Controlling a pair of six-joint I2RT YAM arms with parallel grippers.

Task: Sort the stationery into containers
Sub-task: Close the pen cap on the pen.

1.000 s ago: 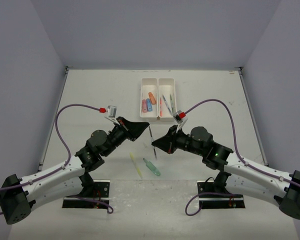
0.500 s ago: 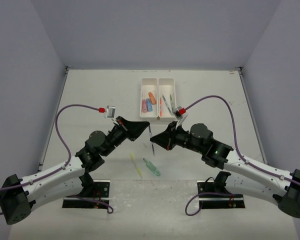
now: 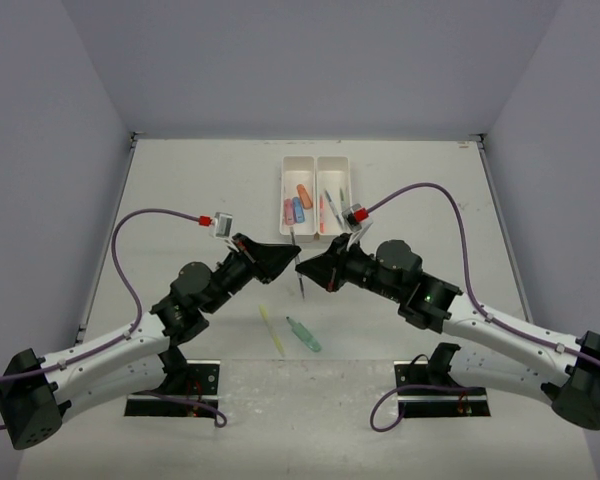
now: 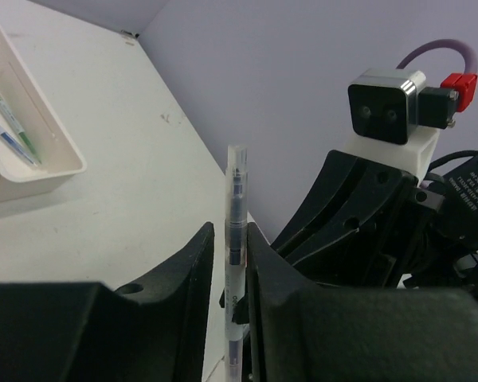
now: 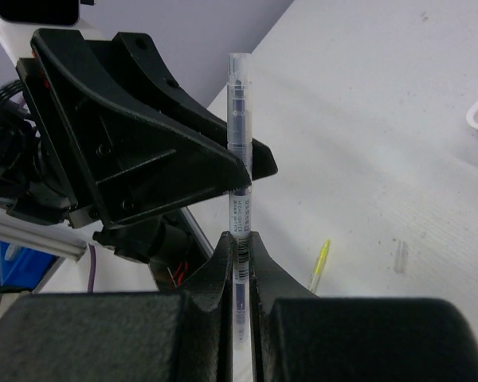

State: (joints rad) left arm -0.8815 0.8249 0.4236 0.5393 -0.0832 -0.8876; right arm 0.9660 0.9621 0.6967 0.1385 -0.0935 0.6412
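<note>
On the pale table (image 3: 180,180), the tray (image 3: 317,160) at 12 o'clock holds most stationery, only the right gripper (image 5: 240,251) pinches one grey pen (image 3: 301,284) mid-air at centre, and a yellow pen (image 3: 272,330) and green piece (image 3: 303,335) at 6 o'clock remain unsorted.

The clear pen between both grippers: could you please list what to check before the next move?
1. Right gripper shut on the thin clear plastic pen: ok.
2. Left gripper free of the pen: not ok, its parted fingers are still around it.
3. Pen straight, not bent between them: ok.
4. White plastic two-compartment tray has room in its pen side: ok.
5. Yellow pen and green piece on the table, clear of both arms: ok.
</note>
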